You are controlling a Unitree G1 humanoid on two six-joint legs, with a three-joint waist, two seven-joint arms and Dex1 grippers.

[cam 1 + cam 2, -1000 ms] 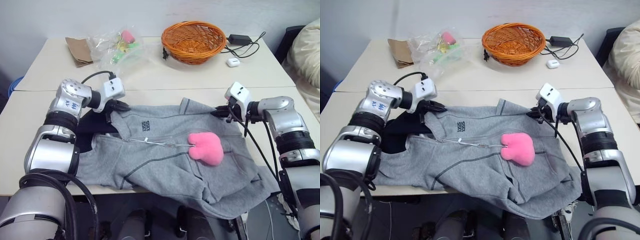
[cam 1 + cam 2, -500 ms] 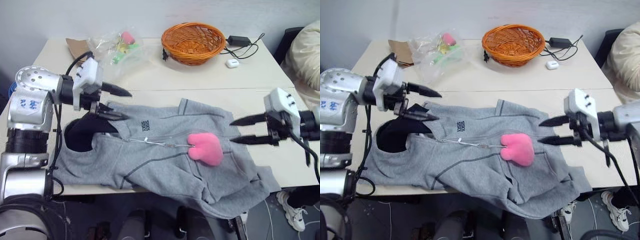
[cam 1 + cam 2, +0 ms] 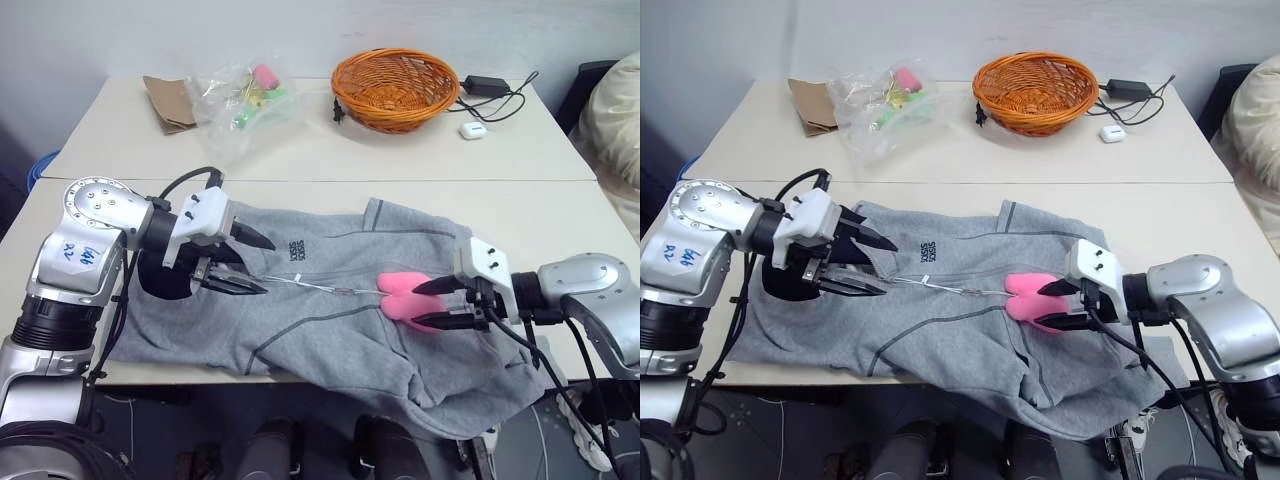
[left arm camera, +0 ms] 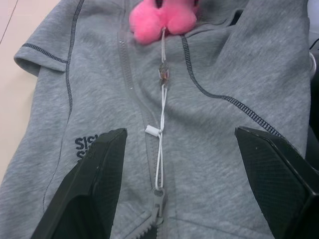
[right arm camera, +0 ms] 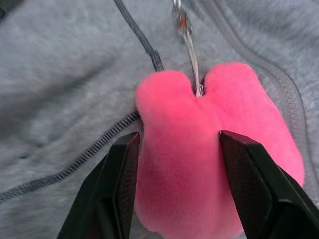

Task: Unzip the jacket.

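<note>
**Charm between right fingers, zipper line running arm to arm**

Two pale tables (image 3: 560, 215); jacket (image 3: 330, 330) flat, still zipped. Zipper cord runs crosswise: slider (image 4: 158, 199) near left gripper (image 3: 245, 265), spread wide, empty. Right gripper (image 3: 432, 305), half-spread, straddles pink charm (image 5: 219, 149); not clearly clamped.

Silver arms, white wrist housings, black cables

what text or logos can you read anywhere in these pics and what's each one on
"SIS", cut off by a finger: top line of the dark two-line chest logo on the jacket, left wrist view. The second line is partly hidden, and in the head views the logo is too small to read.
Blue handwritten marks on the left arm's silver shell: not legible.
No other text can be read.
</note>
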